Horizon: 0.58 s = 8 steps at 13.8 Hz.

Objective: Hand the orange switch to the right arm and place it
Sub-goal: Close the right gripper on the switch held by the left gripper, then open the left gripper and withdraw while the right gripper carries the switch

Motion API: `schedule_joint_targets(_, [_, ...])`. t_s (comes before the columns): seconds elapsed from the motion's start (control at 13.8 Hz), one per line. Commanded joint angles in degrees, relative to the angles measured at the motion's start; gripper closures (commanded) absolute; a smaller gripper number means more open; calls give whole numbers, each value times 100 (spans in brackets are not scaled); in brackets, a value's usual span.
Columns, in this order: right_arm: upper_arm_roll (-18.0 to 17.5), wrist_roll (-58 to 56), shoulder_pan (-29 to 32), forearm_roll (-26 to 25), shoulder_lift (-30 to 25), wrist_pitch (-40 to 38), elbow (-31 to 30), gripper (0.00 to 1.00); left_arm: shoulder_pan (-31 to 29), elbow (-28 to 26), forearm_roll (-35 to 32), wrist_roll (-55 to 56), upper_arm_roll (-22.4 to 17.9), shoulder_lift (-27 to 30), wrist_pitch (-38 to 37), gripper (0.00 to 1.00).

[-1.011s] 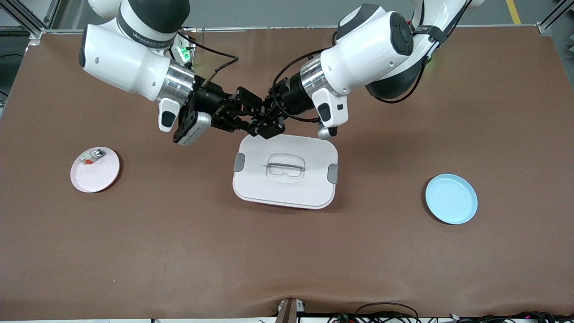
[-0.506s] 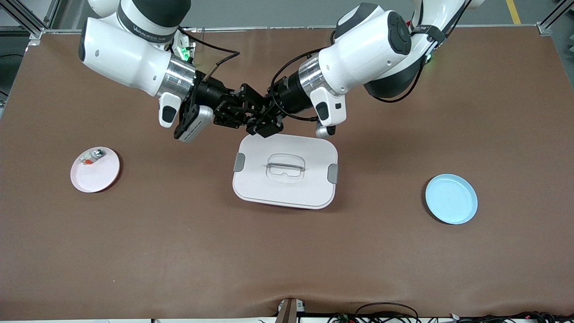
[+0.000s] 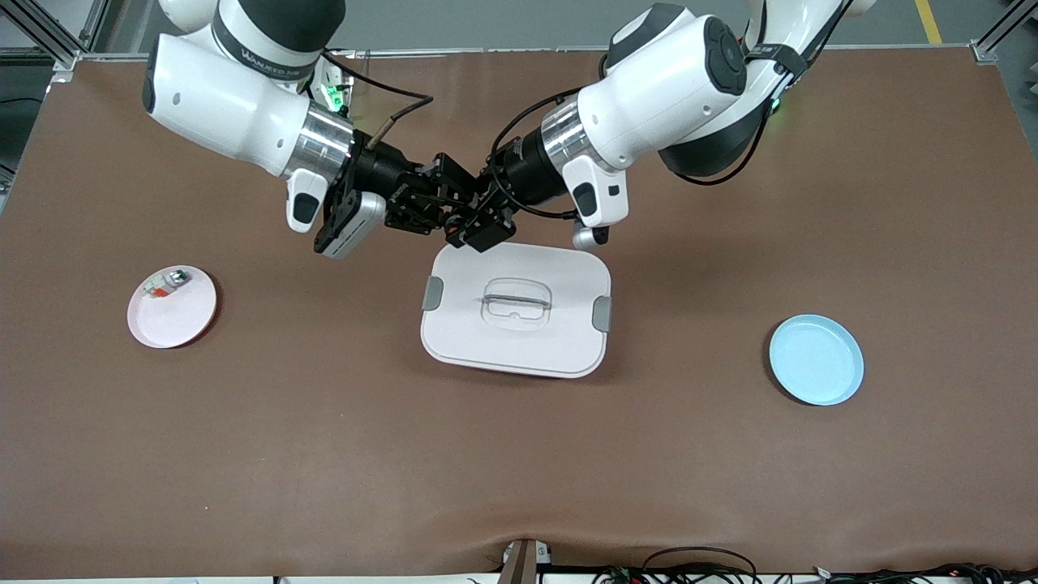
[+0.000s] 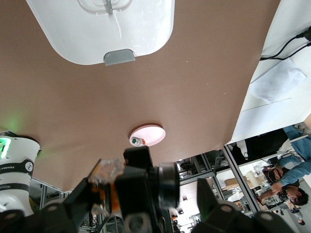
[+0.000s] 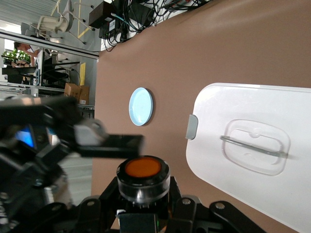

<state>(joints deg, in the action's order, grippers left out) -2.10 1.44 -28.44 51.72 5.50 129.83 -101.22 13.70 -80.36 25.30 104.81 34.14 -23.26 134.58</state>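
The two black two-finger grippers meet in the air over the edge of the white rectangular lidded box [image 3: 516, 309] that lies farther from the front camera. The small orange-faced, black-bodied push-button switch [image 5: 143, 177] sits clamped in the right gripper [image 3: 451, 212], whose fingers are closed on its black body with the round orange face turned toward that arm's wrist camera. The left gripper [image 3: 480, 225] has its fingers spread apart, yet they flank the switch closely, one finger [image 5: 108, 139] lying just beside the orange face. The main risk, as I judge it, is in the pull-away: if the left arm leaves at an angle, a finger could catch the switch's rim or rear block [image 4: 108, 180] and twist it in the right gripper's hold, or knock it loose onto the box lid or the brown worktop [image 3: 519, 454]. The carry to the light-blue round plate [image 3: 172, 307] could shake loose a shallow grip.
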Motion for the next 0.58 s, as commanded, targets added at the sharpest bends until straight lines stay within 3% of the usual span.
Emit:
schedule_joint_targets(0.0, [34,-205,31,-66,-84,-37,-100,100,-51,21,-157,443,-13,120,16,0])
schedule_joint_targets(0.29, [69,-1274,293,-144,-49,-63,-126,100,-43,12,-515,364,-31,15,16,0])
schedule_joint_targets(0.51, [69,-1997,724,-766,4,-703,-117,100,-52,3,-1157,373,-31,-152,16,0])
